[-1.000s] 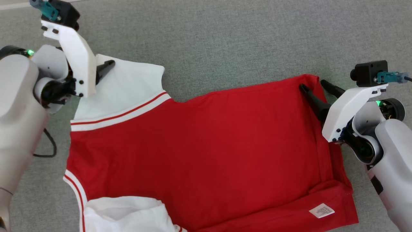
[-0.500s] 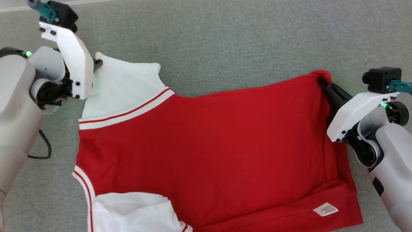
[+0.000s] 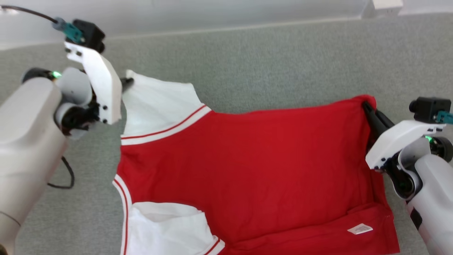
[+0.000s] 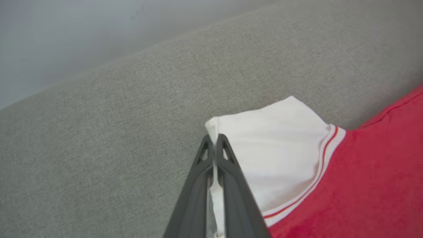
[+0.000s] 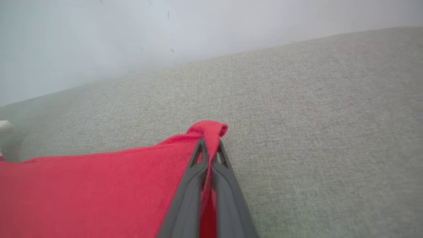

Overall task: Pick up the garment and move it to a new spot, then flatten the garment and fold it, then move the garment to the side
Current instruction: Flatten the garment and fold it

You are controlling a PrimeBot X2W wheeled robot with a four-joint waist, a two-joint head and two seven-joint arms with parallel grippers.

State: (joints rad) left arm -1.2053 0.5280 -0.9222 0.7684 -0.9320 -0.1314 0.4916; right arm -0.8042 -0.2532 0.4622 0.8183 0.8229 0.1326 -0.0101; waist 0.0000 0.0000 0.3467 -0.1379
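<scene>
Well, not much round it: grey woven fabric surface, pale wall behind, thin black cable by the L arm. Soft red knit garment w/ white sleeves and striped trim lies spread mid-surface, small white label near its hem. Both pinched tight: left gripper on a white sleeve corner, right gripper on a bunched red corner.

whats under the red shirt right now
The grey surface shows all around the shirt and runs in beneath its edges. Whatever may lie under the shirt's middle is covered by the cloth and cannot be seen.
</scene>
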